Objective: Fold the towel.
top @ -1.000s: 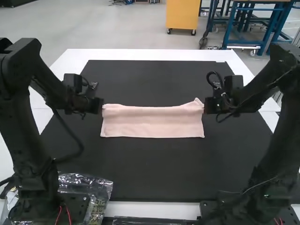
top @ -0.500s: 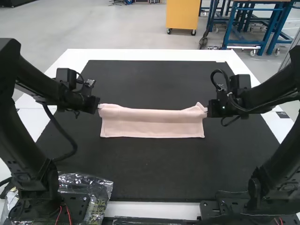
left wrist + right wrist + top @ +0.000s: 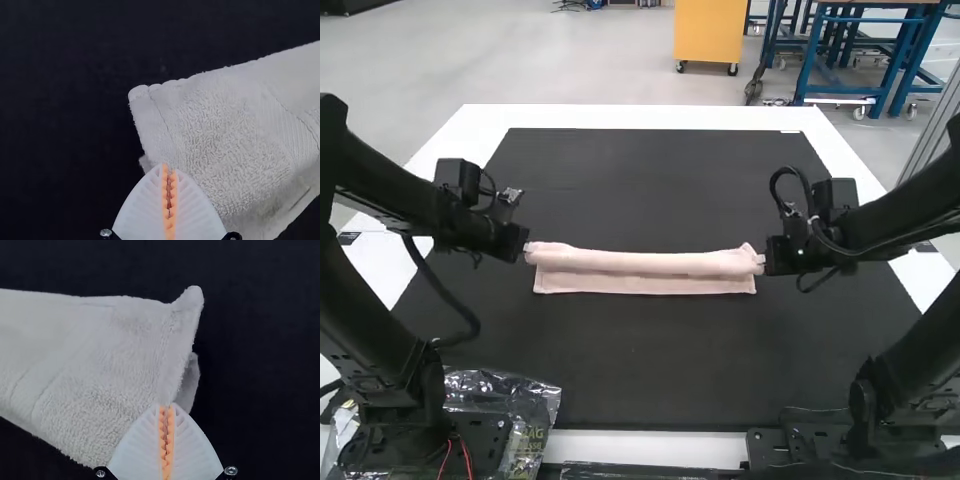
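At the left end of the pink towel (image 3: 645,284), my left gripper (image 3: 528,246) is shut on its upper edge, and my right gripper (image 3: 762,260) is shut on that edge at the right end. The towel lies as a narrow folded strip across the middle, its upper part rounded over the flat front part. In the left wrist view, the tips of the left gripper (image 3: 169,172) pinch the side of the towel (image 3: 225,135). The right wrist view has the right gripper (image 3: 166,412) closed on the towel's side (image 3: 100,355), with a loose layer beside the tips.
A black mat (image 3: 650,370) lies under the towel on a white table (image 3: 650,117). Crumpled clear plastic packaging (image 3: 525,400) sits at the near left beside the left arm's base. Both arms' bases stand along the near edge.
Both grippers have moved nearer the table's front and slightly apart, drawing the towel's upper edge forward. The visible strip has become narrower, while its front edge has stayed where it was.
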Robot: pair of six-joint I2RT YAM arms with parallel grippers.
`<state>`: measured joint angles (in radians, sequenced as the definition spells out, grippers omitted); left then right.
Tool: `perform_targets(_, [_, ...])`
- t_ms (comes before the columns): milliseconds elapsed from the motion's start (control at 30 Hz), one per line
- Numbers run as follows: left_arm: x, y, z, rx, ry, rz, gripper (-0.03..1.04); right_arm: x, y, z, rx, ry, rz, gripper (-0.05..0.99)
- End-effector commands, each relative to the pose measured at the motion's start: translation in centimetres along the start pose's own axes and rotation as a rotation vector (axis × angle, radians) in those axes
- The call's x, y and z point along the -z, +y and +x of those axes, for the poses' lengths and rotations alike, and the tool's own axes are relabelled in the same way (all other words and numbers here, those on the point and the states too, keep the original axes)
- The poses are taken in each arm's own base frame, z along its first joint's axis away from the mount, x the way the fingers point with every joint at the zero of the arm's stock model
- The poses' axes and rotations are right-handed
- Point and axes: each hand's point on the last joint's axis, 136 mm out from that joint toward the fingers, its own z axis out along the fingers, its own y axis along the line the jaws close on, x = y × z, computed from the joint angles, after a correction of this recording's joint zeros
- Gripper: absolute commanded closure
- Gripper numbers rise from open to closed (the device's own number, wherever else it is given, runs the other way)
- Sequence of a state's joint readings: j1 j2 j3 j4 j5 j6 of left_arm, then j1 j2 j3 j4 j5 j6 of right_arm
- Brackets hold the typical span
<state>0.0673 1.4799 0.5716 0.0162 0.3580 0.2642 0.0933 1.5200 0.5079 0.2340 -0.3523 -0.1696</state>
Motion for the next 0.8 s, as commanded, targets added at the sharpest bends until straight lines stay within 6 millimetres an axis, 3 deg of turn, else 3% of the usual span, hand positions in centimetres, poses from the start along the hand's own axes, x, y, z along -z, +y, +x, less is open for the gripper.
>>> perform_targets(0, [0.3, 0.8, 1.5, -0.048, 0.033, -0.050, 0.99, -0.1, -1.3, 1.2, 0.002, 0.027, 0.042, 0.77])
perform_targets(33, [0.2, 0.8, 1.9, -0.050, 0.039, -0.056, 0.95, -0.3, -1.3, 1.7, 0.000, 0.041, 0.046, 0.66])
perform_targets(67, [0.1, 0.7, 2.4, -0.050, 0.041, -0.057, 0.84, -0.5, -1.5, 2.0, -0.002, 0.052, 0.050, 0.53])
perform_targets(100, [0.0, 0.7, 2.5, -0.051, 0.034, -0.062, 0.68, -0.6, -1.5, 2.4, 0.001, 0.062, 0.050, 0.37])
perform_targets(167, [0.0, 0.9, 2.8, -0.052, 0.022, -0.073, 0.38, -0.7, -1.6, 2.8, 0.014, 0.075, 0.051, 0.19])
perform_targets(200, [0.0, 1.0, 2.9, -0.050, 0.020, -0.076, 0.15, -0.7, -1.7, 2.8, 0.013, 0.075, 0.053, 0.09])
perform_targets(233, [0.1, 1.1, 2.9, -0.047, 0.013, -0.080, 0.03, -0.6, -1.8, 2.7, 0.012, 0.071, 0.057, 0.04])
perform_targets(467, [2.0, 5.6, -0.5, 0.041, -0.142, -0.194, 0.03, -0.1, -1.9, 0.1, -0.002, 0.020, 0.048, 0.03])
perform_targets(600, [2.8, 6.8, -1.6, 0.095, -0.186, -0.193, 0.04, -0.1, -1.0, -0.6, -0.012, 0.013, 0.020, 0.03])
perform_targets(767, [3.1, 6.9, -2.3, 0.122, -0.207, -0.176, 0.04, -0.7, 0.9, -0.6, 0.006, 0.022, -0.018, 0.03])
